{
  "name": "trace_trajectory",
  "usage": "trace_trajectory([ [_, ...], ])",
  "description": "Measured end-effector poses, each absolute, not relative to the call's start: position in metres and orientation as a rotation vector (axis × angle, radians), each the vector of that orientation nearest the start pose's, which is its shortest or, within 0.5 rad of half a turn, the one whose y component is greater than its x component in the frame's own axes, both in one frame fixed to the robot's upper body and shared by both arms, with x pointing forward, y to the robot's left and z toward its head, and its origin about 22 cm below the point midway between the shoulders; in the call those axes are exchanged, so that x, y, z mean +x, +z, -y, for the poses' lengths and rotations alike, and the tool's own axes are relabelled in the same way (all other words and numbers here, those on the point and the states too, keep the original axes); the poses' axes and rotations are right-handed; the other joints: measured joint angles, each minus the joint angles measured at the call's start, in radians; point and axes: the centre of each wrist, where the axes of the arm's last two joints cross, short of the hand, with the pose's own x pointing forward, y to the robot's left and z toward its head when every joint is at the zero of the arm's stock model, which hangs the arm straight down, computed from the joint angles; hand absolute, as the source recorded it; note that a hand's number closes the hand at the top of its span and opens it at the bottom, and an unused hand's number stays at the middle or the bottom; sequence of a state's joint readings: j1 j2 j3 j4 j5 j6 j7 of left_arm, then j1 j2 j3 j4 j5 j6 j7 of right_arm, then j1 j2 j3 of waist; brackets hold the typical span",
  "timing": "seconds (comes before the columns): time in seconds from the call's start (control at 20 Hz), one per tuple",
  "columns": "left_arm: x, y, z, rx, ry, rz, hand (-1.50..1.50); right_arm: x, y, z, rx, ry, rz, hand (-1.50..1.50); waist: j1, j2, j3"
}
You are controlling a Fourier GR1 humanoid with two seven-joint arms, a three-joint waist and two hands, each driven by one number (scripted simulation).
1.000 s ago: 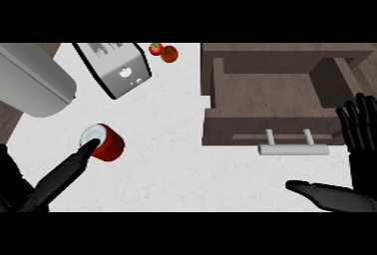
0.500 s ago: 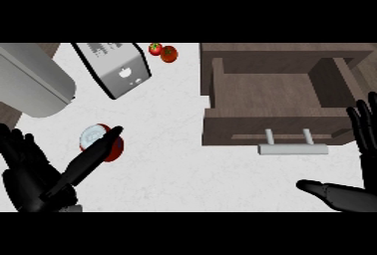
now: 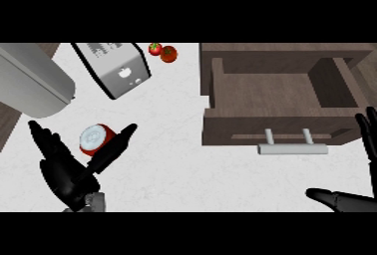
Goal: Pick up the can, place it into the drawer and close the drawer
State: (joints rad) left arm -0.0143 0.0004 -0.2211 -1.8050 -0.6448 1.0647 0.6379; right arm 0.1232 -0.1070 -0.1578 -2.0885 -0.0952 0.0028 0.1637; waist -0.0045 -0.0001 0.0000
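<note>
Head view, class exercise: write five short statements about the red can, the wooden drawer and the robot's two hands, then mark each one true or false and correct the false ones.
1. The red can with a silver top lies inside the brown wooden drawer. False: it lies on the white counter, left of the drawer.
2. The drawer stands open. True.
3. The left hand is open, with the can between its thumb and fingers. True.
4. The right hand grips the drawer's silver bar handle. False: it is open at the view's right edge, apart from the handle.
5. Two red tomatoes sit near the counter's far edge. True.
</note>
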Motion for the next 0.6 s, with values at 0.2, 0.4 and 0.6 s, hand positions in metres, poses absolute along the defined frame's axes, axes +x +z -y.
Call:
trace_trajectory([
  [0.2,0.238,0.036,-0.169,0.812,0.666,1.422,-1.5,0.18,0.107,0.284,-0.173,-0.07,1.83,-1.5,-0.002,0.0,0.0],
  [0.4,0.237,0.015,-0.167,0.821,0.679,1.391,-1.5,0.178,0.11,0.285,-0.177,-0.067,1.827,-1.5,-0.001,0.0,-0.001],
  [0.6,0.238,0.001,-0.171,0.839,0.715,1.365,-1.5,0.174,0.111,0.293,-0.189,-0.064,1.833,-1.5,0.0,0.0,-0.001],
])
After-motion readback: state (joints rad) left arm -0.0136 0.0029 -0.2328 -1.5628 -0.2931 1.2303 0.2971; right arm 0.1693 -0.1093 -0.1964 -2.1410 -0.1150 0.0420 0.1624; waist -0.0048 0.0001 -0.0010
